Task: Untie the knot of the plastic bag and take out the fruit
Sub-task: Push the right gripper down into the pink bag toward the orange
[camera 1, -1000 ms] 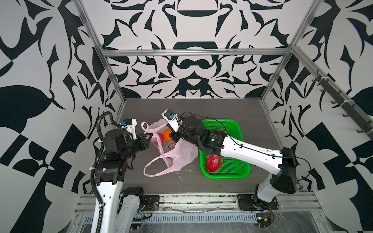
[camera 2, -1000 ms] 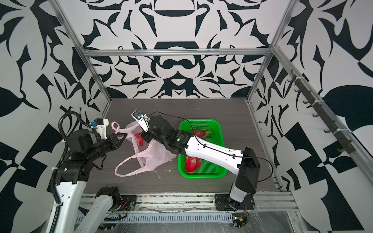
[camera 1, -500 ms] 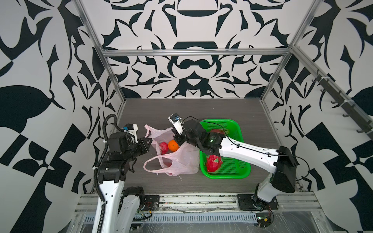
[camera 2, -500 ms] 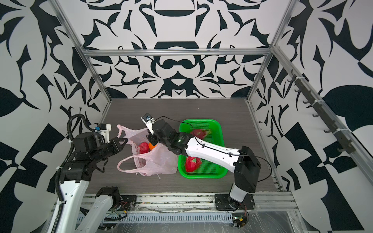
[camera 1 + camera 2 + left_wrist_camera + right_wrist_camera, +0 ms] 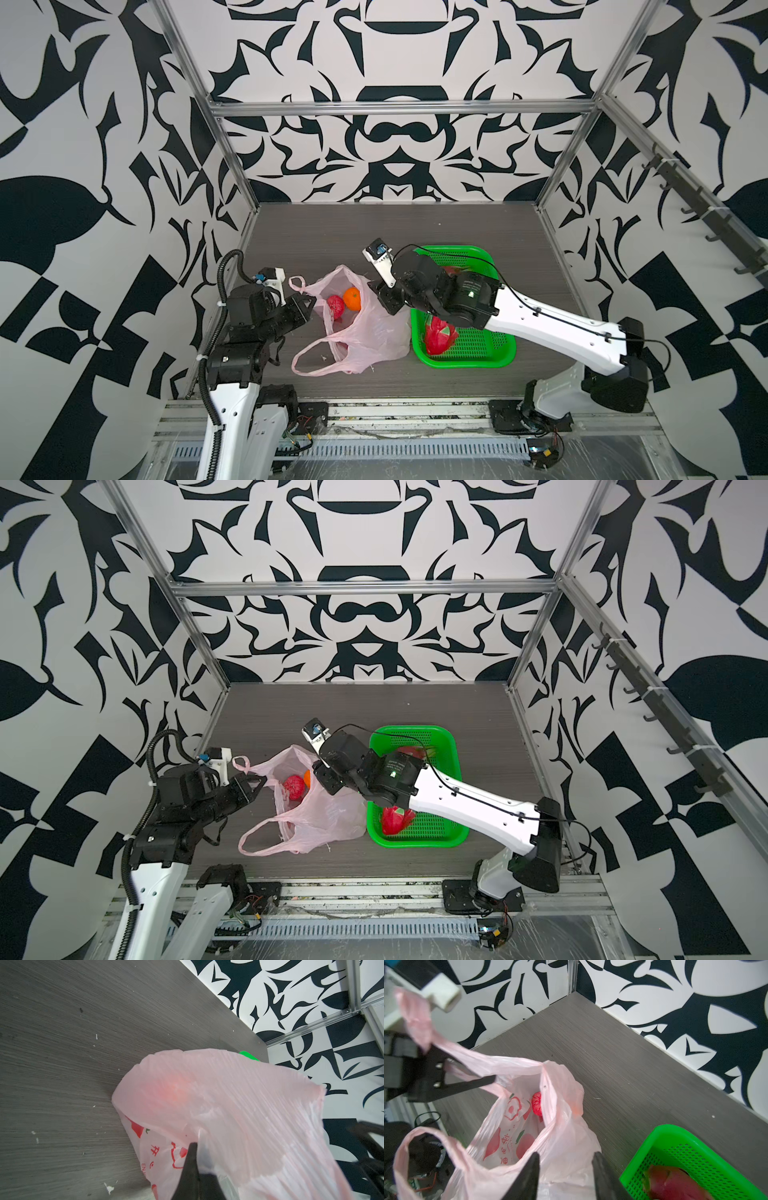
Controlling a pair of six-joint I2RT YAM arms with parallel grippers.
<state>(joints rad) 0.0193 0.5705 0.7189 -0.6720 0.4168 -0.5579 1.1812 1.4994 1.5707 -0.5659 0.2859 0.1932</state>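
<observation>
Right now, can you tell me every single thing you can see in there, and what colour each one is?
plastic bag: one, see-through pink with red print, on the table, mouth open
orange: one, orange, inside the bag
bumpy fruit: one, red, inside the bag beside the orange
basket: one, green with holes, on the table right of the bag
dragon fruit: one clear, magenta, in the basket; another reddish shape is mostly hidden under the right arm
table: one, dark grey wood grain
walls: black-and-white pattern, all round
left end effector: one, black, shut on the bag's edge
right end effector: one, black, open above the bag
</observation>
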